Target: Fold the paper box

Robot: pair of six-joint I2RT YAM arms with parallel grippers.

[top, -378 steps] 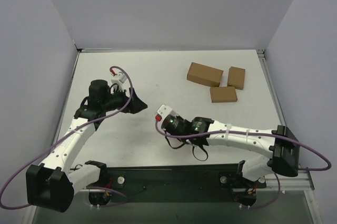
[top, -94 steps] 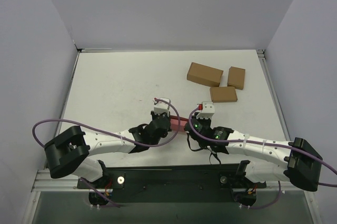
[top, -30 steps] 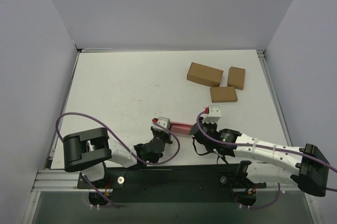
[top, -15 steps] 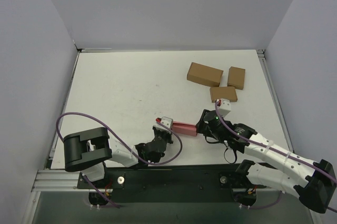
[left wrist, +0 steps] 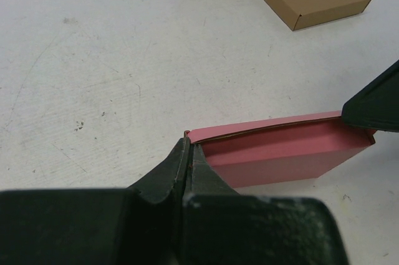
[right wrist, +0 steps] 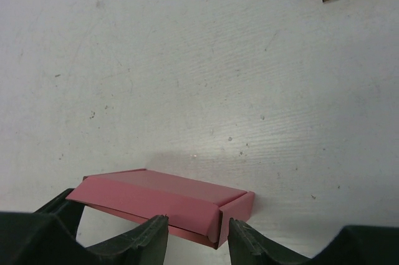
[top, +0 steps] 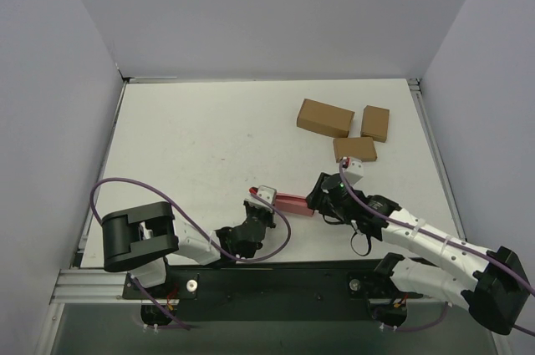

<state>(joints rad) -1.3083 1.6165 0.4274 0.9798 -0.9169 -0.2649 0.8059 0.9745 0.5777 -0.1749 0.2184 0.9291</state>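
I read the left gripper (left wrist: 190,153) as pinched closed on the left end of the paper box (left wrist: 280,153); right gripper (right wrist: 194,231) parted at its right end, clamping nothing; box lies near-centre on the table (top: 184,138), long axis left-right between both arms; brown cardboard boxes (top: 326,118) far right, well apart; no obstruction, in my judgement.

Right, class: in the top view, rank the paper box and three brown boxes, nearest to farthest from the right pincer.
1. paper box, at the right pincer
2. front brown box, behind it
3. large brown box, far left
4. small brown box, far right
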